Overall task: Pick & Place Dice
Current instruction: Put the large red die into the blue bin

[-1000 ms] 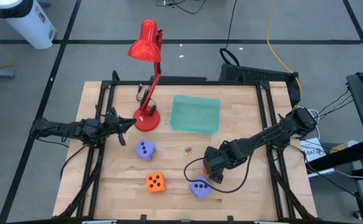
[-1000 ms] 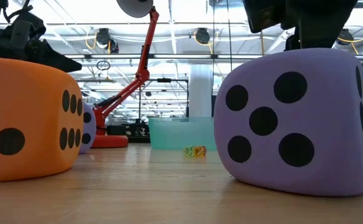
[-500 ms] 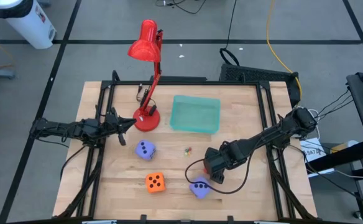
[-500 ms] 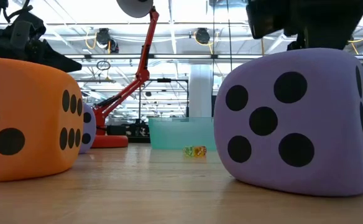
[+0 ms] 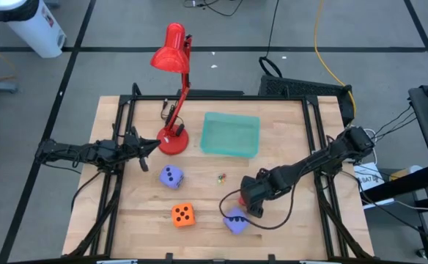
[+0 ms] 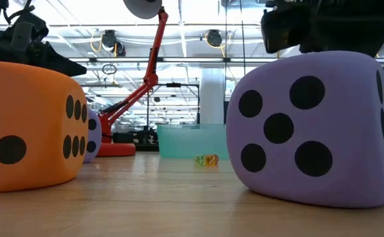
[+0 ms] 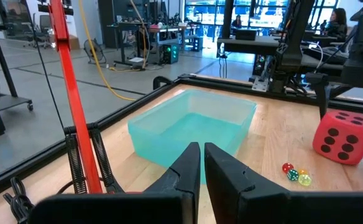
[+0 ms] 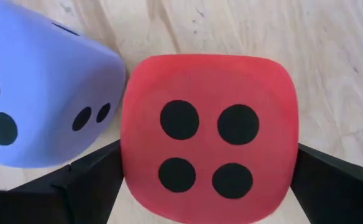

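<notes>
Teal tray [image 5: 230, 135]: nothing visible inside. Right gripper [image 8: 209, 186]: jaws wide, straddling red die [image 8: 209, 134] on table beside purple die [image 5: 235, 221]. Orange die [image 5: 183, 214], second purple die [image 5: 171, 176] loose on table. Left gripper [image 7: 201, 163]: pinched shut, unloaded. No legible writing.

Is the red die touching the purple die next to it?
Cannot tell. In the right wrist view the red die sits right against the purple die, with no clear gap or contact; from above, the arm hides the red one.
</notes>
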`<state>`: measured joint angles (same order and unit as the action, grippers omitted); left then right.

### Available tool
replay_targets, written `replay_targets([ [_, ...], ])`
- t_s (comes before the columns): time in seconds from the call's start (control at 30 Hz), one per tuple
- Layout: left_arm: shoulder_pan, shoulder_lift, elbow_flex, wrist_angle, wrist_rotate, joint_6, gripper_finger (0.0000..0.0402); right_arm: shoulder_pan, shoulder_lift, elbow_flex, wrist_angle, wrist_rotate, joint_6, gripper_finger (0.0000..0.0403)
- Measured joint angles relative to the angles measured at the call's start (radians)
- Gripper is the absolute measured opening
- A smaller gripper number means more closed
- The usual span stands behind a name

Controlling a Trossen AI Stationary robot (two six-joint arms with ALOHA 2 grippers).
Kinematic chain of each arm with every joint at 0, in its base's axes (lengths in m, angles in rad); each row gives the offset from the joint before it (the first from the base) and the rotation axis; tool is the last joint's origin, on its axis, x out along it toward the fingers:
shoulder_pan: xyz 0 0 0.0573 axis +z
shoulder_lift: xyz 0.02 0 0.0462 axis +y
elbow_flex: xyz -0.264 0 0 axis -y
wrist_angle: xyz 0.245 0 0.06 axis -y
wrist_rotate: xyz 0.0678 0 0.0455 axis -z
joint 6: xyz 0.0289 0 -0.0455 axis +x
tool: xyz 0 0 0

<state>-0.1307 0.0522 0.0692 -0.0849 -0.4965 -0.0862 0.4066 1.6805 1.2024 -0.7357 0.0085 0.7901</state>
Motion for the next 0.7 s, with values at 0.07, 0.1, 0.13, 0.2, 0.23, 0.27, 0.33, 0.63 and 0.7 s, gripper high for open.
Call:
replay_targets([
  [0.07,0.0,0.0,0.0,0.002,0.0,0.0,0.0031,-0.001,-0.002,-0.03,0.042,-0.015,-0.01,0.04],
  [0.1,0.0,0.0,0.0,0.003,0.0,0.0,0.0031,-0.001,-0.002,-0.038,0.048,-0.014,-0.011,0.04],
  [0.13,0.0,0.0,0.0,0.001,0.0,0.0,0.0031,-0.001,-0.002,-0.045,0.052,-0.009,-0.011,0.04],
  [0.2,0.0,0.0,0.0,0.002,0.0,0.0,0.0031,-0.007,-0.002,-0.054,0.057,-0.009,-0.024,0.04],
  [0.23,0.0,0.0,0.0,0.001,0.0,0.0,0.0031,-0.008,-0.001,-0.057,0.057,-0.011,-0.034,0.04],
  [0.27,0.0,0.0,0.0,0.001,0.0,0.0,0.0031,-0.011,-0.001,-0.057,0.057,-0.011,-0.048,0.04],
  [0.33,0.0,0.0,0.0,0.001,0.0,0.0,0.0031,-0.013,-0.001,-0.057,0.061,-0.01,-0.085,0.04],
  [0.63,0.0,0.0,0.0,0.0,0.0,0.0,0.0031,-0.032,-0.016,-0.061,0.062,0.079,-0.162,0.0368],
  [0.7,0.0,0.0,0.0,0.0,0.0,0.0,0.0031,-0.04,-0.029,-0.063,0.07,0.094,-0.168,0.0358],
])
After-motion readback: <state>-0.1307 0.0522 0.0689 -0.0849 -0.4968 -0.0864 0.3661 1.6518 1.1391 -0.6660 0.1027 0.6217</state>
